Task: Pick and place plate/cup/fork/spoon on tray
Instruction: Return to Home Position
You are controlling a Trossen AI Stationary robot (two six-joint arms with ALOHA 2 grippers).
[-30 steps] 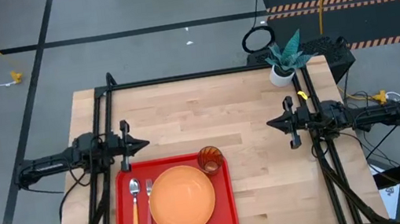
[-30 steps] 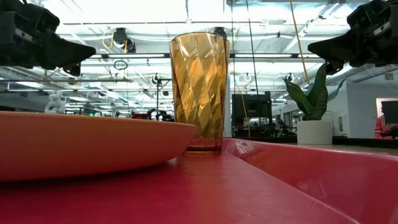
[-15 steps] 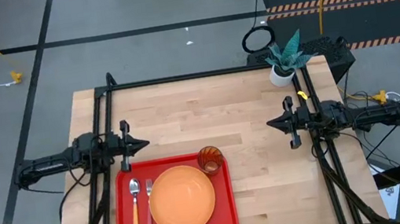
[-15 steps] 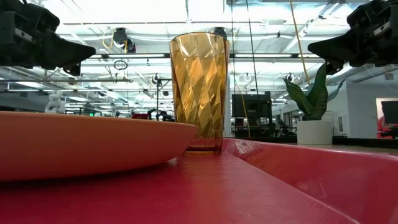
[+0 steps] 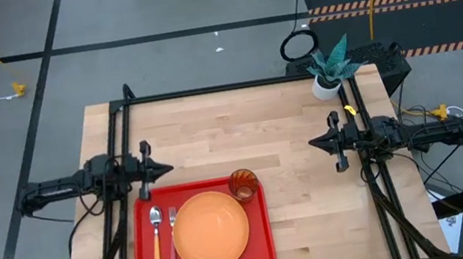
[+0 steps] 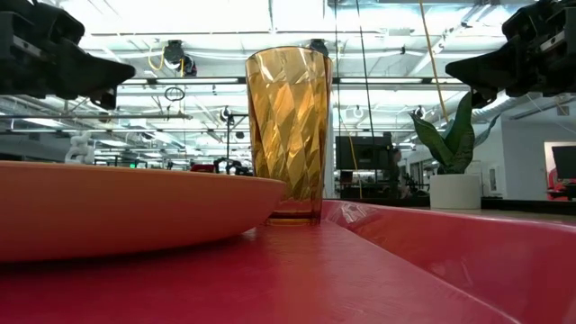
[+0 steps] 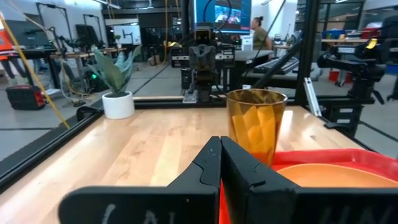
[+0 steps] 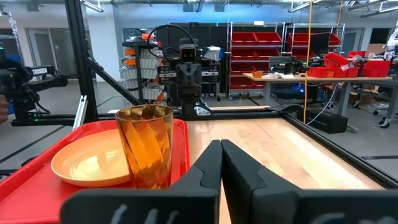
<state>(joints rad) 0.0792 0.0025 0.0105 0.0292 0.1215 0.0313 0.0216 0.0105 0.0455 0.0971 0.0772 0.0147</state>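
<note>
The red tray (image 5: 261, 235) lies at the table's near edge. On it rest the orange plate (image 5: 211, 231), the amber cup (image 5: 242, 184) upright at the tray's far right corner, the spoon (image 5: 155, 229) with the orange-yellow handle and the fork (image 5: 173, 235) with the pink-red handle, side by side left of the plate. My left gripper (image 5: 169, 167) is shut and empty above the table's left side, just beyond the tray's far left corner. My right gripper (image 5: 312, 143) is shut and empty at the table's right side. The cup also shows in the left wrist view (image 7: 255, 124) and the right wrist view (image 8: 147, 146).
A small white pot with a green plant (image 5: 328, 75) stands at the table's far right corner. A black frame (image 5: 225, 87) runs along the table's far edge and both sides. Bare wood (image 5: 241, 128) lies between the tray and the far edge.
</note>
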